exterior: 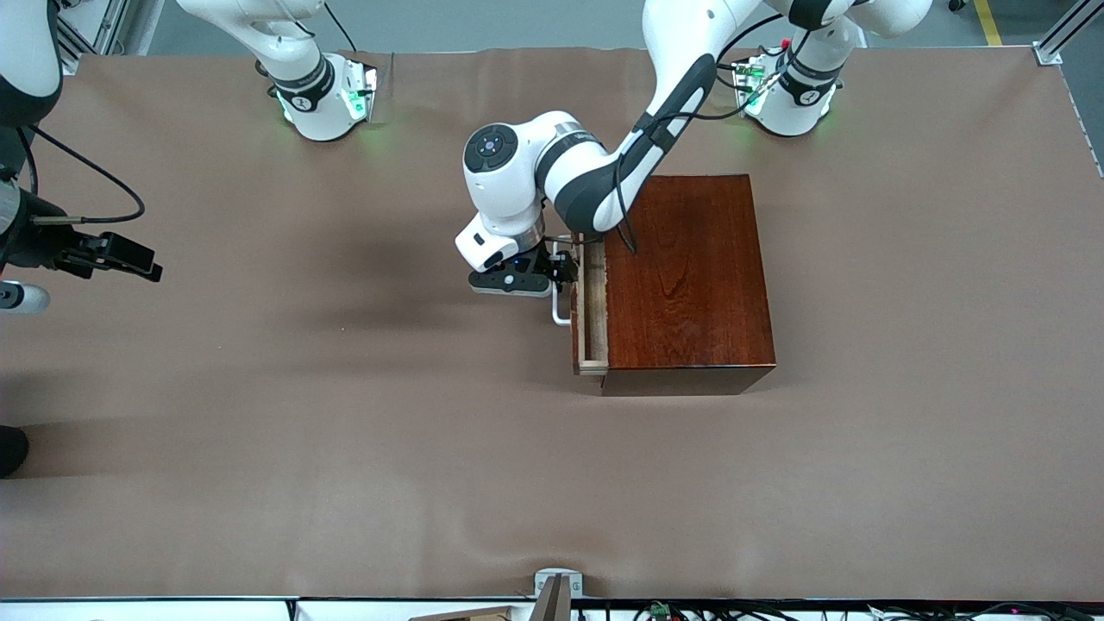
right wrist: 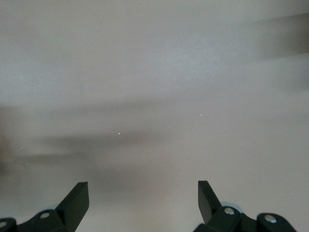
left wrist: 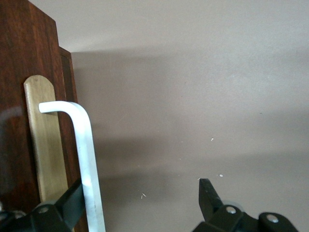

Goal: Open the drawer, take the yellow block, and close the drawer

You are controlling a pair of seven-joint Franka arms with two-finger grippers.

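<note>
Drawer [exterior: 592, 312] barely out of its box, left hand [exterior: 552, 274] spread wide around the white handle [left wrist: 87, 159], pulling with one finger hooked behind it; right hand [right wrist: 143, 200] waited, fingers apart; yellow block unseen.

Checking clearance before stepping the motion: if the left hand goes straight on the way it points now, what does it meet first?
Probably bare table. The left hand is open, one finger against the drawer's white handle, and apart from the handle only the brown table surface shows ahead between the fingers. Depth is unclear.
</note>
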